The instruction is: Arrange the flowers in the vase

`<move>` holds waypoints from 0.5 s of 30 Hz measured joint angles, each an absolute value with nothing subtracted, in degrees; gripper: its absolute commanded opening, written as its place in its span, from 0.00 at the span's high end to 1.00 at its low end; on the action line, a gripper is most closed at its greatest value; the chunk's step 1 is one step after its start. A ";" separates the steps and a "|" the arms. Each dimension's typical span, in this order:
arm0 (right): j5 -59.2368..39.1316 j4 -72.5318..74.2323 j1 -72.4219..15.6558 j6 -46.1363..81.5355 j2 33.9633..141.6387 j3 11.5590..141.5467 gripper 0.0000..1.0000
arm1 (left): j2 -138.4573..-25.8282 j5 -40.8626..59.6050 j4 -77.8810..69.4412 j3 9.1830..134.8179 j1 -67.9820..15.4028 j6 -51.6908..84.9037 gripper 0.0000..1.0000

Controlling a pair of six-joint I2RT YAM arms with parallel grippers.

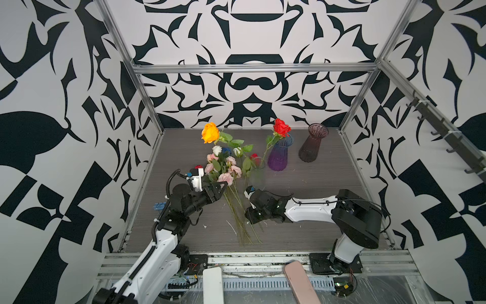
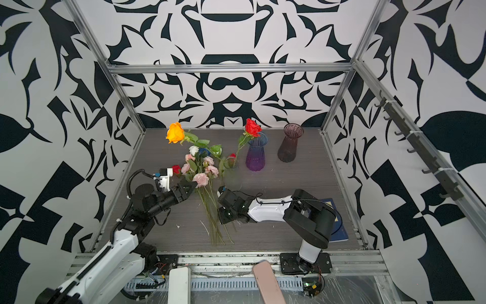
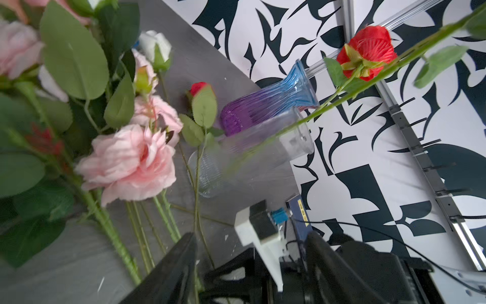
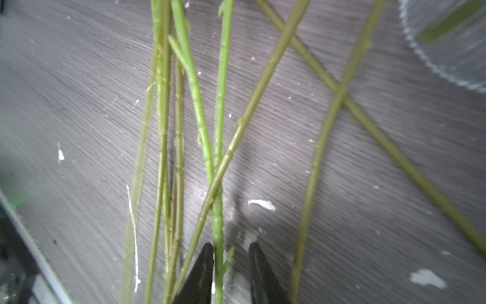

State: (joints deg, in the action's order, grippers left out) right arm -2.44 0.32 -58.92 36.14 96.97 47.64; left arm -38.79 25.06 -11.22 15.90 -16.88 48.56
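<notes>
The flowers (image 1: 223, 168) lie in a heap mid-table, pink, white and blue blooms at the far end and stems (image 1: 243, 223) fanning toward the front. A clear glass vase (image 1: 259, 164) stands right of the heap with a red rose (image 1: 282, 127) and an orange rose (image 1: 210, 132) rising from it; it looks blurred in the left wrist view (image 3: 263, 158). My left gripper (image 1: 222, 191) hangs open beside the pink blooms (image 3: 131, 163), nothing between its fingers (image 3: 184, 263). My right gripper (image 4: 231, 248) points down over the stems, jaws narrowly open around one green stem (image 4: 218, 223).
A purple-and-blue vase (image 1: 280, 155) and a dark maroon vase (image 1: 313, 143) stand behind the clear one. A blue book (image 2: 339, 223) lies under the right arm. Metal frame posts (image 1: 147, 105) border the table. White and pink objects (image 1: 299, 281) rest at the front rail.
</notes>
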 measured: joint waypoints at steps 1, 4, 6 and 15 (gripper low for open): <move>-1.61 0.16 -58.98 36.27 96.68 47.59 0.72 | -37.26 24.80 -10.46 14.72 -16.88 49.04 0.31; 1.37 0.25 -59.02 36.93 93.97 46.19 0.71 | -32.71 23.57 -8.82 10.09 -16.88 50.89 0.31; 3.38 0.62 -59.02 37.43 90.56 44.10 0.70 | -29.89 23.05 -7.44 7.79 -16.88 51.90 0.31; 3.57 4.64 -59.00 37.85 86.37 40.18 0.68 | -26.50 22.06 -6.83 6.94 -16.88 53.47 0.31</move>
State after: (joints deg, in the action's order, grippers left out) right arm 3.57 4.64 -59.00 37.85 86.37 40.18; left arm -26.50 22.06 -6.83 6.94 -16.88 53.47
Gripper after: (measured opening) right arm 0.317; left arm 0.688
